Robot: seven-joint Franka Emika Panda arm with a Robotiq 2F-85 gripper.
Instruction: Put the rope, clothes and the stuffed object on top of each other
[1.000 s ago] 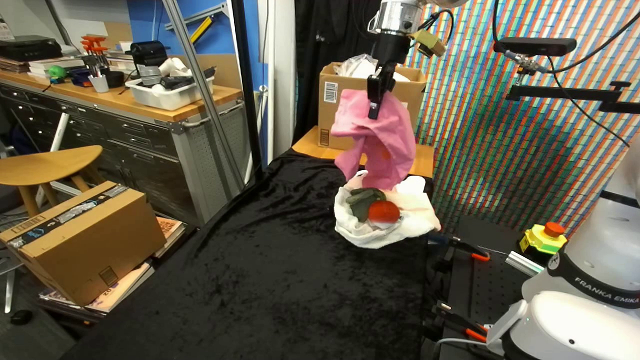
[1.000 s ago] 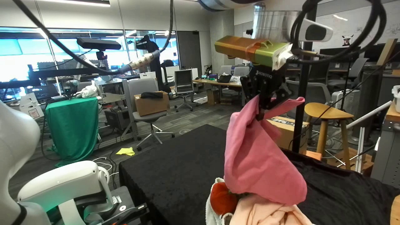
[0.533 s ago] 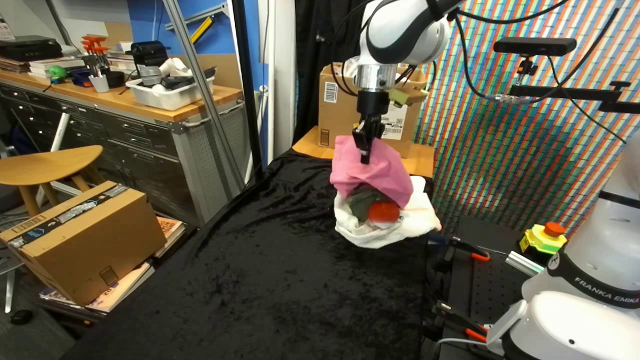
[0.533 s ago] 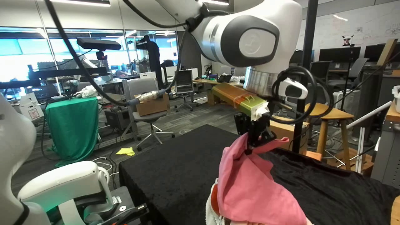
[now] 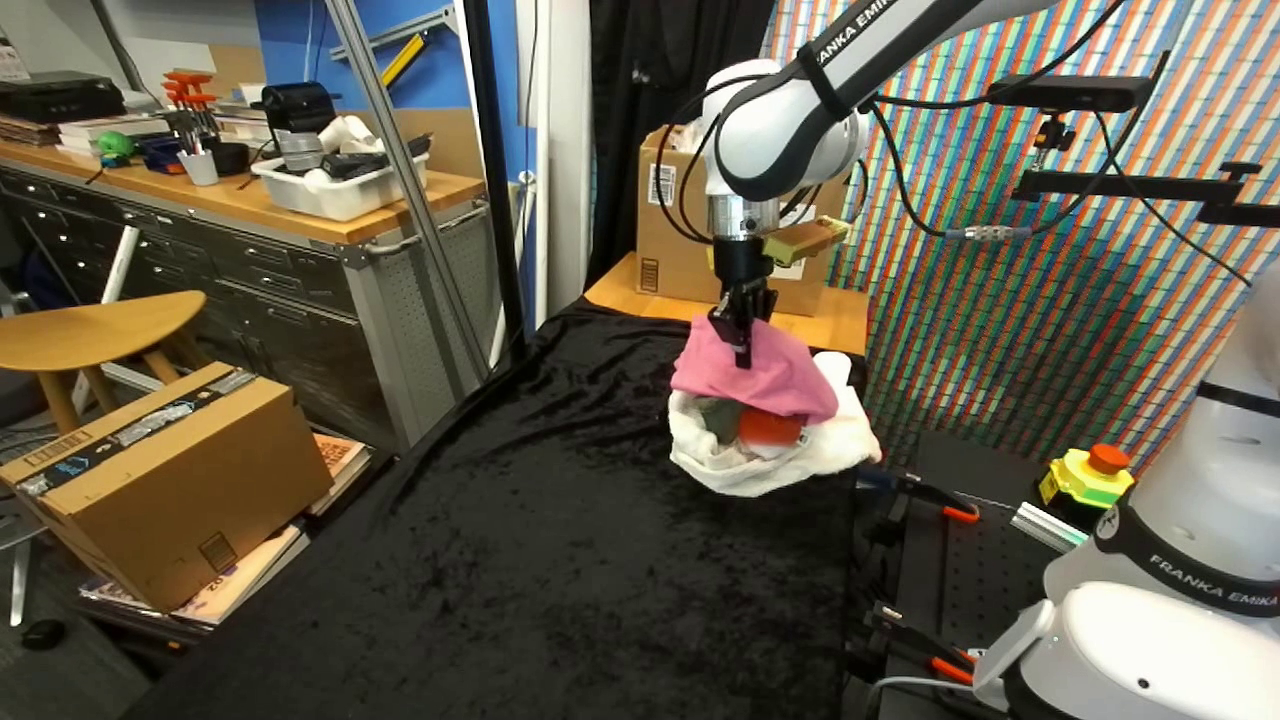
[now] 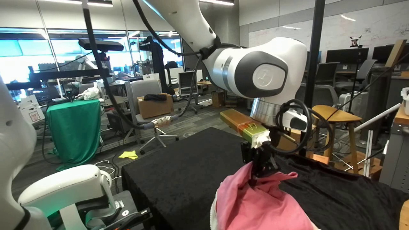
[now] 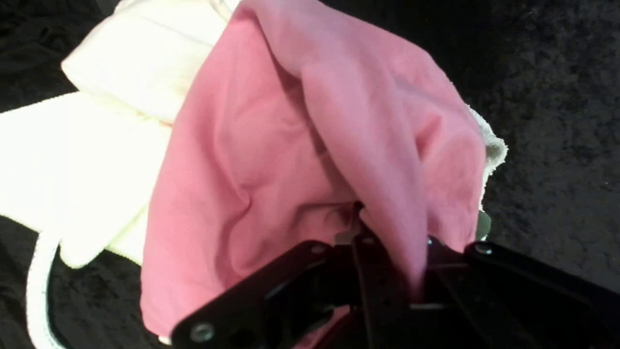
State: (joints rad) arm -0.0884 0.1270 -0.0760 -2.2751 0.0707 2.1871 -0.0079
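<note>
On the arm (image 5: 890, 50), "FRANKA EMIKA" reads on a dark band around its base (image 5: 1180, 510), lower right in an exterior view, and again, cut short, on a link near the top. The carton (image 5: 672, 240) in the upper middle bears a barcode label (image 5: 667, 190), its print too small to read. The box (image 5: 200, 490) at lower left has printed black tape (image 5: 140, 430) along its top, also illegible. The whiteboard (image 6: 338, 32) at upper right in an exterior view carries faint scrawl.

The gripper (image 6: 253, 181) pinches a fold of the pink cloth (image 5: 785, 390), which drapes right of the middle, partly covering a red thing (image 5: 768, 428), a green thing (image 5: 718, 418) and white cloth (image 5: 722, 472). In the wrist view a white strip (image 7: 36, 291) curves at lower left; cord or hem, I cannot tell.

All this lies on black cloth (image 5: 480, 580), velvety, rumpled at its upper end. At upper left stands a wood-topped workbench (image 5: 285, 218) with a white tub (image 5: 340, 197); a stool (image 5: 90, 330) is at the left edge. A striped, many-coloured wall (image 5: 930, 260) fills the upper right. An exterior view shows green cloth (image 6: 75, 134) hanging at the left, yellow cloth (image 6: 128, 155) on the grey floor (image 6: 204, 119), and windows (image 6: 19, 51) at upper left.
</note>
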